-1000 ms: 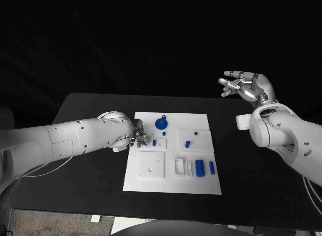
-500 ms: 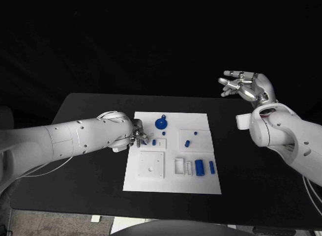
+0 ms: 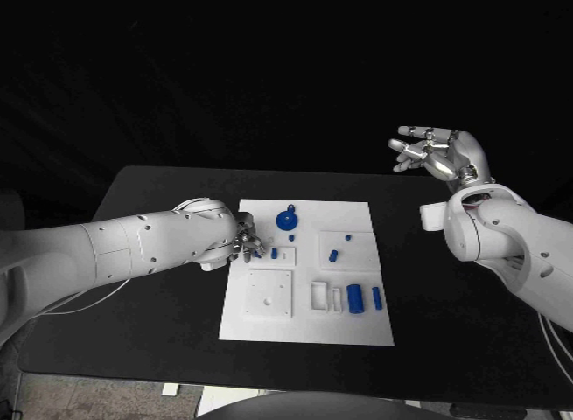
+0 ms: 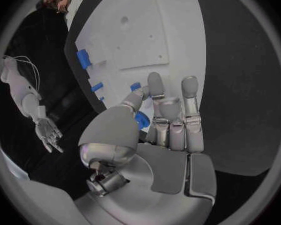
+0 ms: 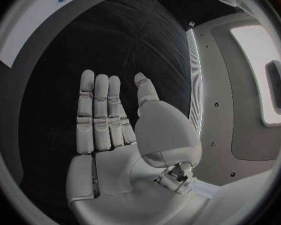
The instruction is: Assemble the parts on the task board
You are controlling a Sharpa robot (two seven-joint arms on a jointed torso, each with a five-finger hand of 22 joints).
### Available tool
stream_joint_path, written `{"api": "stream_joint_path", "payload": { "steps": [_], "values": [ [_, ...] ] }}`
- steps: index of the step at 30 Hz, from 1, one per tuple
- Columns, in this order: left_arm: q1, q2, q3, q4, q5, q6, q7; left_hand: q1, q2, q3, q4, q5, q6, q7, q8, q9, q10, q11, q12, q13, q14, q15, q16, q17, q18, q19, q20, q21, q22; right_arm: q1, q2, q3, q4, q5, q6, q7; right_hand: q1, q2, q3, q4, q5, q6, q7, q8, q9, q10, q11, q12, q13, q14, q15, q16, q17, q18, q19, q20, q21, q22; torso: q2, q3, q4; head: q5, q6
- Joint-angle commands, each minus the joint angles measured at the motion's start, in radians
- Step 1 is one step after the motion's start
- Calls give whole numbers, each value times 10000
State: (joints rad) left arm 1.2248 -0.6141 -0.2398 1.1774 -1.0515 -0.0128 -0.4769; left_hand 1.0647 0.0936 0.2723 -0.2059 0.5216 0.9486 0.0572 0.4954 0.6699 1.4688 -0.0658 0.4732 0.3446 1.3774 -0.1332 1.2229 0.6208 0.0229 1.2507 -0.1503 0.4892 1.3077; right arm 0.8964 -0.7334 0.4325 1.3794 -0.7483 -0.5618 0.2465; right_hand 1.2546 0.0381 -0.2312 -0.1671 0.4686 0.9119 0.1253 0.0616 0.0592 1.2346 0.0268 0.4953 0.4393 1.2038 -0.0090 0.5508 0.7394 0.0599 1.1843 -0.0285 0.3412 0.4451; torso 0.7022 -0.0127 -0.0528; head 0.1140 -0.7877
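At the left edge of the task board (image 3: 305, 328), the left hand (image 3: 240, 243) reaches in from the table (image 3: 148, 341) and works over the small raised square near the board's upper left. The left wrist view shows its thumb and a fingertip closed on a small blue part (image 4: 142, 119), the middle fingers (image 4: 189, 110) curled in and only the little finger held out straight. Just beside the hand a short blue peg (image 3: 275, 254) stands in that square.

Moving right, a round blue piece (image 3: 288, 219) with a stem lies near the board's far edge, apparently loose. Beyond it, a second raised square carries a tiny blue stud (image 3: 348, 236) and another blue peg (image 3: 333, 256). Nearer the robot sits a large white plate (image 3: 269, 293) with no blue in it, then a white frame (image 3: 322, 296), a thick blue cylinder (image 3: 356, 298) and a thin blue bar (image 3: 378, 299) lying flat.

Far right, well off the board, the right hand (image 3: 440, 156) is raised above the table's back corner, fingers loosely bent and close together, holding nothing.

The job looks barely under way: a few pegs appear seated, one part is in hand, and the round piece, cylinder and bar likely still need fitting.
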Motion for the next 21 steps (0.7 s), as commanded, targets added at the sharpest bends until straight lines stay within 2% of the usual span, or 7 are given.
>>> {"api": "stream_joint_path", "payload": {
  "steps": [1,21],
  "values": [
    [-10,38,1,6,-5,188,24,67,5,538,-545,22,531,-551,67,13,446,-24,-46,12,28,5,-32,12,6,33,-4,23,151,0,12,5,0,-20,132,60,-11,77,34,-3,42,7,35,-27,-1,-51,-4,63,-9,-63,24,49,-9,-127,-60,25,26,-8,2,-1,-9,5,-11],
    [-51,6,1,28,-37,451,-101,89,7,562,-559,12,529,-550,71,23,447,-30,-58,37,41,4,-34,58,6,34,-6,24,154,-1,17,5,-27,-20,144,57,-11,77,34,-3,42,7,35,-27,-1,-51,-4,63,-9,-63,24,49,-9,-127,-60,25,26,-8,0,-6,2,-11,-38]
  ]
}}
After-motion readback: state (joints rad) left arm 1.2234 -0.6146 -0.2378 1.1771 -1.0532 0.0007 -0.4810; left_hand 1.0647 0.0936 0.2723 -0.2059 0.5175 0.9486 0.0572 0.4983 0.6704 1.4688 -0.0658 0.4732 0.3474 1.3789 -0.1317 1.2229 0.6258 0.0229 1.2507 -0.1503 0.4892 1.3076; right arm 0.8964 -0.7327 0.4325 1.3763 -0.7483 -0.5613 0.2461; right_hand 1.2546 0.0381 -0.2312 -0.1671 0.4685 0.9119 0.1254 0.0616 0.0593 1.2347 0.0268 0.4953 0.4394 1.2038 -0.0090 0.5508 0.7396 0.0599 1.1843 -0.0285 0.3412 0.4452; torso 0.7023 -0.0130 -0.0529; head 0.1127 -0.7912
